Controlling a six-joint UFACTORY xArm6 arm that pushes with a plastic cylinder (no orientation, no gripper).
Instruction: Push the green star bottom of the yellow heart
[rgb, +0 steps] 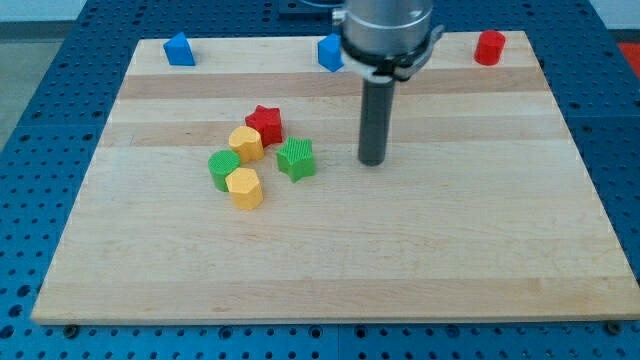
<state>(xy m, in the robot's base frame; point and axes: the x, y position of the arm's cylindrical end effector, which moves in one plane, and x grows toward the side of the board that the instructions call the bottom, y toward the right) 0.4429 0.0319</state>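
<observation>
The green star (296, 158) lies left of the board's middle. A yellow block that looks like the heart (246, 143) sits just to its left, slightly higher, touching a red star (265, 123) above it. A second yellow block (244, 187), roughly pentagonal, lies lower left of the star, next to a green rounded block (222, 168). My tip (372, 160) rests on the board to the right of the green star, about a block's width apart from it and at about the same height in the view.
A blue block (179, 49) sits at the board's top left, another blue block (330, 52) at top centre partly behind the arm, and a red block (489, 47) at top right. The wooden board (450, 260) lies on a blue pegboard surface.
</observation>
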